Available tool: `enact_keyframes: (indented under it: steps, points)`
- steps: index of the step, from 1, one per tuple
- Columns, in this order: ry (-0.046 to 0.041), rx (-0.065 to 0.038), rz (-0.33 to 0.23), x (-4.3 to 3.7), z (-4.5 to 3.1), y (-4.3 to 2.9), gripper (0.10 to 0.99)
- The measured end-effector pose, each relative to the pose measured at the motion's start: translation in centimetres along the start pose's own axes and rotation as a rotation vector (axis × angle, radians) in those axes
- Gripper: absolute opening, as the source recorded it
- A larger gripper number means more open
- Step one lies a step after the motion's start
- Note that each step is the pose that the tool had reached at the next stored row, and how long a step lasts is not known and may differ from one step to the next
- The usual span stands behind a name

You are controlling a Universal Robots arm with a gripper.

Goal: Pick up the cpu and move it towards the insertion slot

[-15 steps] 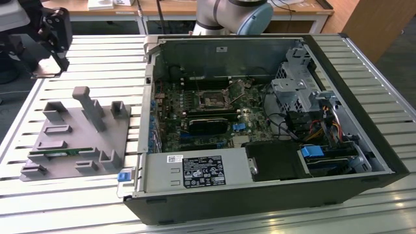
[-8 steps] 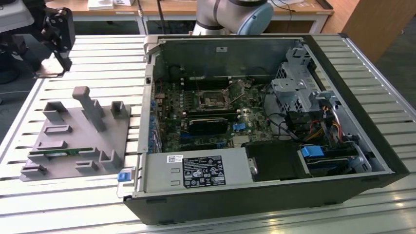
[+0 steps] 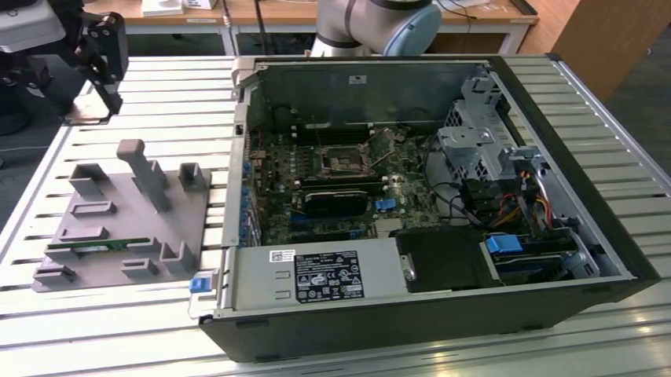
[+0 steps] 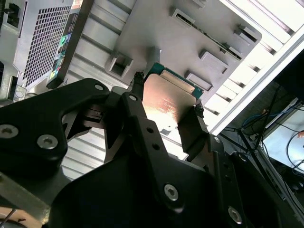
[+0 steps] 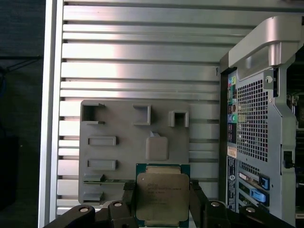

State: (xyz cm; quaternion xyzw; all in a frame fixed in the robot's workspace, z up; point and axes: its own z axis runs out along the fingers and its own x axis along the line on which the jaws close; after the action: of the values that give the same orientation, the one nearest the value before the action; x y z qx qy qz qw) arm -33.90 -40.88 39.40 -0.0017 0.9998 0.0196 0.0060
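In the exterior view, the black end effector (image 3: 93, 78) hangs over the slatted metal table (image 3: 126, 330), well apart from the square dark insertion slot (image 3: 343, 159). In both wrist views, it grips the flat silver square cpu (image 5: 162, 195) (image 4: 168, 102) above the grey plastic holder tray (image 5: 118, 161).

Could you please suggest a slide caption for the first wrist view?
Gripper shut on the cpu, held above the grey parts fixture, beside the computer case.

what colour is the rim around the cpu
Green, framing the silver top of the cpu; clearest in the first wrist view.
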Motion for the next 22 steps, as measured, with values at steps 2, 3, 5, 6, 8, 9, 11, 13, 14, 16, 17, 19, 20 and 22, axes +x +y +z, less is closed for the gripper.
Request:
enact_keyframes:
  steps: [2,3,5,6,8,9,11,13,14,16,17,19,20,22]
  points:
    - [0.0,0.0,0.0,-0.26,0.0,0.0,0.537]
    - [0.0,0.0,0.0,-0.4,0.0,0.0,0.537]
    - [-0.0001,0.0,0.0,-0.66,0.01,0.0,0.537]
    - [0.0,0.0,0.0,-0.8,0.01,0.0,0.537]
    - [0.0,0.0,0.0,-1.08,0.01,0.0,0.537]
    - [0.0001,0.0,0.0,-1.23,0.01,0.01,0.537]
    - [0.0001,0.0,0.0,-1.51,0.02,0.01,0.537]
    - [0.0,0.0,0.0,-1.79,0.02,0.02,0.537]
    - [0.0,0.0,0.0,-1.94,0.03,0.02,0.537]
    - [0.0,0.0,0.0,-2.28,0.03,0.03,0.537]
    - [0.0,0.0,0.0,-2.44,0.03,0.03,0.537]
    - [-0.0001,0.0,0.0,-2.79,0.04,0.03,0.537]
    - [0.0001,0.0,0.0,-2.95,0.02,0.03,0.537]
    - [0.0002,0.0,0.0,-3.07,-0.09,0.06,0.537]
